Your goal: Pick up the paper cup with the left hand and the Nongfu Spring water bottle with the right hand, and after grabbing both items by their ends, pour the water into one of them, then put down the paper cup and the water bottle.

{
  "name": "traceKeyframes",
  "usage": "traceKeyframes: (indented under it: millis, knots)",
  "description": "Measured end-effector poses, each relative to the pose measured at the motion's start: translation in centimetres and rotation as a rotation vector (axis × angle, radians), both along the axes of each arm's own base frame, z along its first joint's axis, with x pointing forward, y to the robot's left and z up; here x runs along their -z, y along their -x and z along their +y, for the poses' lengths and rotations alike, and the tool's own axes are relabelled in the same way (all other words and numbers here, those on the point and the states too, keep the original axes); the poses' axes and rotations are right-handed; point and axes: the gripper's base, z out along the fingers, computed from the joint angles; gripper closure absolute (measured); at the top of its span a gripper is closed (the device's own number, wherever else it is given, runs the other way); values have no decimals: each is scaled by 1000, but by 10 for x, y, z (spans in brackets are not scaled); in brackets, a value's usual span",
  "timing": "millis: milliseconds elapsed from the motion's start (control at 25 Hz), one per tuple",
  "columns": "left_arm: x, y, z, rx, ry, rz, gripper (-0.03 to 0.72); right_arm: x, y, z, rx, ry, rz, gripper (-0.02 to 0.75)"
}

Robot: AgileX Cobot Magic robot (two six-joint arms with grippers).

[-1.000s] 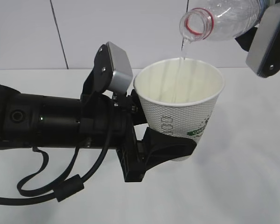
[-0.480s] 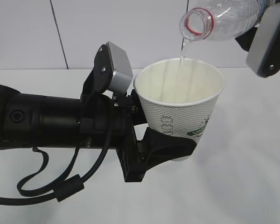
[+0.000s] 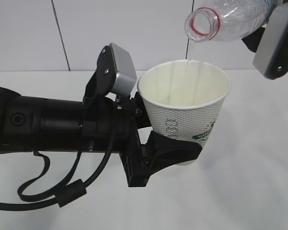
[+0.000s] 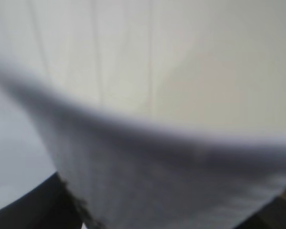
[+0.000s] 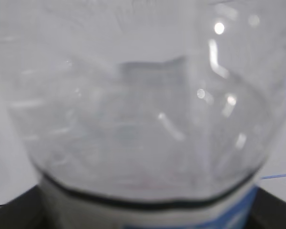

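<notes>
Your left hand (image 3: pixel 170 153) clasps the paper cup (image 3: pixel 185 112) near its base; the right hand (image 3: pixel 273 40) apparently grips the Nongfu Spring water bottle (image 3: pixel 228 19), mouth tipped at the cup's twelve o'clock.

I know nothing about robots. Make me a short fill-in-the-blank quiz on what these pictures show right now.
1. The left gripper holds a white paper ___ by its base.
2. The clear bottle is tipped with its mouth ___ the cup.
3. The ring around the bottle's neck is ___.
4. The bottle has no ___ on it.

Missing words: cup; above; red; cap
</notes>
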Motion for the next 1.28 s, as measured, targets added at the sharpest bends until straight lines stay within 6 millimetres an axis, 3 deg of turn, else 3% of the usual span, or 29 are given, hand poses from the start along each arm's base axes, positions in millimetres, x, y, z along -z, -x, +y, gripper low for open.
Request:
traceKeyframes:
  millis: [1280]
  knots:
    - [0, 0, 0, -1, -1, 0, 171, 0, 0, 0, 0, 0, 0, 245]
